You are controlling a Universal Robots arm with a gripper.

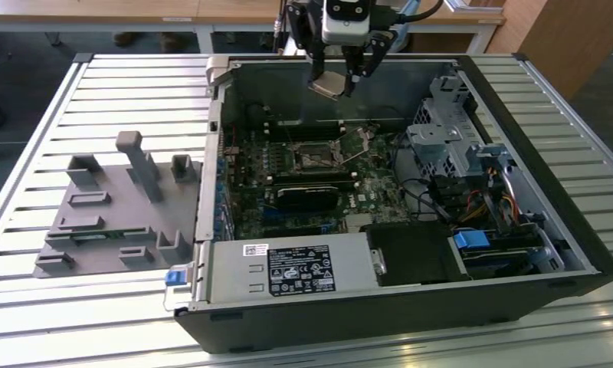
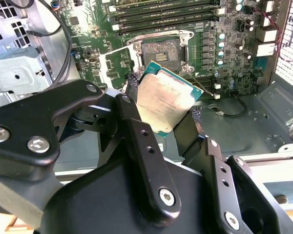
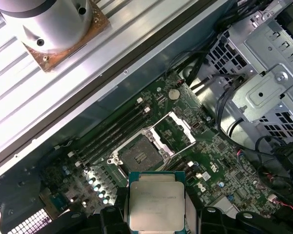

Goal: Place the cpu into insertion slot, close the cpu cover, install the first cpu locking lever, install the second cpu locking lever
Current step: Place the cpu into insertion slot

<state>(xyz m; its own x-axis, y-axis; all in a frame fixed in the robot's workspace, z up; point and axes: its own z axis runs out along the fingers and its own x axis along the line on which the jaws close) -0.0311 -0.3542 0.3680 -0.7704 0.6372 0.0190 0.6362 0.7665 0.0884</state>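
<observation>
Cpu clamped by its edges in pincer, held high above open case. Insertion slot bare, toward 6 o'clock of pincer in exterior view. Cpu cover swung open, leaving slot free to receive it.

The cpu has a dull silvery-brown face with a thin teal-green border. The gripper holding it is matt black. The insertion slot is dark in the middle with a bright metallic rim, and the cpu cover is silvery. The circuit board is green, dotted with pale blue capacitors. In the exterior view the computer case is black and the tabletop is silver-white, ribbed in stripes. At nine o'clock from the case is a plain grey fixture.
</observation>
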